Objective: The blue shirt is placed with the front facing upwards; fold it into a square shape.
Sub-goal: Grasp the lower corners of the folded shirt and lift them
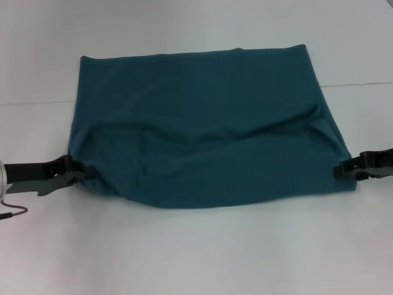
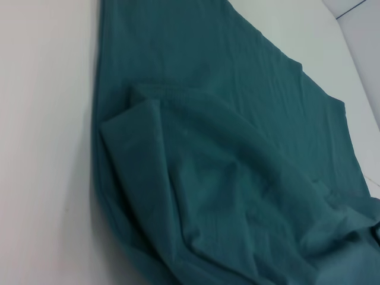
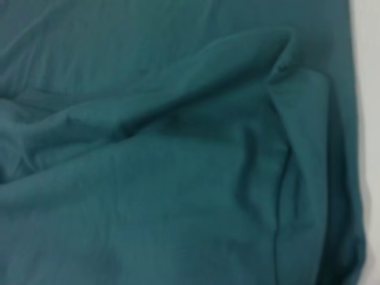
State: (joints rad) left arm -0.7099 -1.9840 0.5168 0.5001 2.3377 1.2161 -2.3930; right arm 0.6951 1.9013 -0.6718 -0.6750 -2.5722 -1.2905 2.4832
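- You had the blue shirt (image 1: pixel 202 129) lying folded into a rough rectangle on the white table (image 1: pixel 196 252), spread between your two grippers.
- No lettering or collar showed; only plain teal cloth faced up.
- The far edge lay flat and straight, while the near part sagged in a long crease running from one gripper toward the other.
- Your left gripper (image 1: pixel 77 172) sat at the shirt's near left corner, fingers pressed onto the cloth edge.
- Your right gripper (image 1: pixel 344 170) sat at the near right corner, still partly open at the hem.
- In the left wrist view, the shirt (image 2: pixel 225 178) bunched into soft ridges just ahead of that gripper.
- In the right wrist view, cloth (image 3: pixel 178 166) filled nearly everything, with one raised fold.
- A faint seam (image 1: pixel 356 84) crossed the white surface beyond the right gripper.
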